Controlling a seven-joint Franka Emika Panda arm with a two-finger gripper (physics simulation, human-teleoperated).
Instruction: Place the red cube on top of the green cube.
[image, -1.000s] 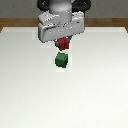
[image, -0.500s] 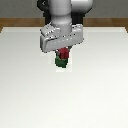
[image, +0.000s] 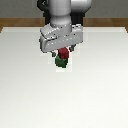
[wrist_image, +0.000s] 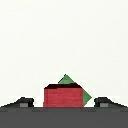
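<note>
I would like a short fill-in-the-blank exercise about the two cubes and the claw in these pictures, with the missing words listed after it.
1. The claw is open around the ____ cube.
2. The red cube is directly above the ____ cube.
3. The green cube rests on a ____ table.

Missing words: red; green; white

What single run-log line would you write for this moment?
phase: placing | claw: open around red cube | red cube: directly above green cube | release: done
</note>
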